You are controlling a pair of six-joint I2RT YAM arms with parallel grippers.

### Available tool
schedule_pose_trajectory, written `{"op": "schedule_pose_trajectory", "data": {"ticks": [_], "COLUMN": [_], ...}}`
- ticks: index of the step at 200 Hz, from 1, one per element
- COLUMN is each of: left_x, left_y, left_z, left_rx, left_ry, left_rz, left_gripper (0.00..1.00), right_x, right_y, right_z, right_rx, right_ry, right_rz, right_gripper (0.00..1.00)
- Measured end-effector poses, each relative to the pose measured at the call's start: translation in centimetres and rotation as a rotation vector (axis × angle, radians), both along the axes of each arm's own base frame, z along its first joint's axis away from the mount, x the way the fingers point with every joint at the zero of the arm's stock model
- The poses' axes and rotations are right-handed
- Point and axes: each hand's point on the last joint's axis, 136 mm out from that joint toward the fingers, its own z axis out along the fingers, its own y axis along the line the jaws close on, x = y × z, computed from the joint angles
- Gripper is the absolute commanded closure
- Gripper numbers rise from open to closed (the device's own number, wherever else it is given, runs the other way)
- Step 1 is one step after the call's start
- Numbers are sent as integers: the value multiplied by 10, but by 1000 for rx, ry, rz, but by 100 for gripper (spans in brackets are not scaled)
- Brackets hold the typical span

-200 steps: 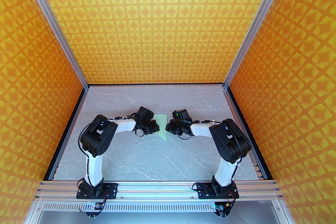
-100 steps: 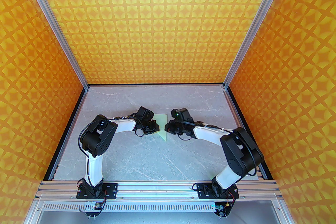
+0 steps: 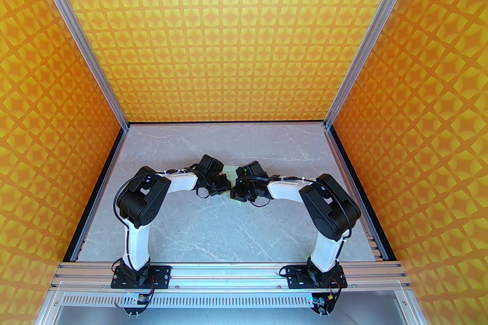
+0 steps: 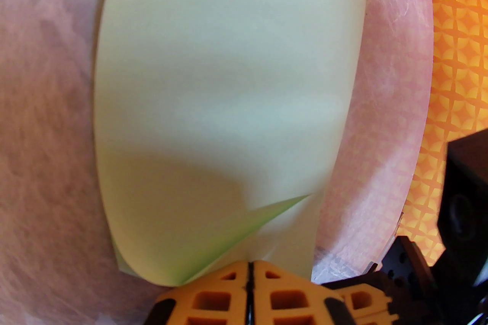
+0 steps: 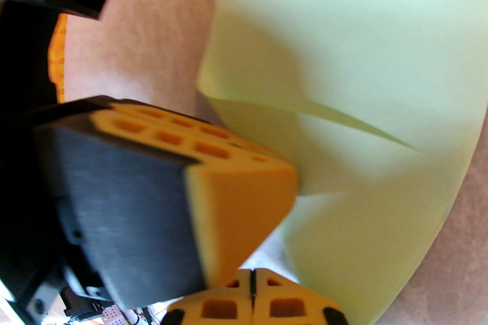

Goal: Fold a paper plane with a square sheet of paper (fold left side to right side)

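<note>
Marble table [image 3: 190, 232]: left claw [image 4: 248, 272] and right claw [image 5: 251, 279] closed at paper [image 4: 228, 68].

The workspace is containing one square sheet of paper [image 4: 225, 87], one table [image 3: 213, 232], two arms (left arm [image 3: 139, 201], right arm [image 3: 329, 205]) and two grippers: left gripper [image 4: 249, 270], right gripper [image 5: 251, 279].

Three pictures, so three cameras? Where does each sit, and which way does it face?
Top external: fixed above and behind the arms, facing down over the table; left arm and right arm show from base to wrist.
Left wrist: on the left wrist, facing past the shut left gripper at the folded-over sheet of paper.
Right wrist: on the right wrist, facing the paper past the shut right gripper; the left gripper shows too.
Shared: both wrist views show the same paper and the left gripper.
</note>
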Motion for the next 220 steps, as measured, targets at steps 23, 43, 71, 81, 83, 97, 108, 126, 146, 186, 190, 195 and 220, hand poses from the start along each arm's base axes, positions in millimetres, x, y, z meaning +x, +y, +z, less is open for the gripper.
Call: {"op": "schedule_pose_trajectory", "data": {"ticks": [23,43,71,81,83,97,108,126,146,186,190,195,220], "left_x": [0,0,0,0,0,-1,0,0,0,1,1,1,1], "left_y": [0,0,0,0,0,0,0,1,0,1,1,1,1], "left_z": [0,0,0,-1,-1,-1,-1,-1,-1,-2,-2,-2,-2], "left_rx": [0,0,1,1,2,3,3,5,7,5,5,5,5], "left_ry": [0,1,1,2,2,2,2,3,4,6,6,6,6], "left_rz": [0,0,-1,-1,-1,-3,-3,-5,-8,-13,-13,-14,-14], "left_gripper": [91,92,95,96,96,96,97,97,97,97,97,97,97], "right_x": [-1,0,0,-1,-1,-2,-2,-3,-8,-18,-19,-20,-26], "right_y": [-1,-2,-3,-3,-3,-3,-4,-6,-8,-15,-15,-17,-23], "right_z": [-3,-3,-4,-4,-5,-4,-4,-4,-4,-4,-4,-4,-5], "right_rx": [-4,-4,18,33,34,57,71,87,100,123,126,130,167], "right_ry": [11,11,8,6,6,-3,-9,-16,-13,-5,-5,-6,-2], "right_rz": [-1,-4,-3,1,1,4,2,-3,-9,-29,-30,-33,-52], "right_gripper": [100,100,100,100,100,100,100,100,100,100,100,100,100]}}
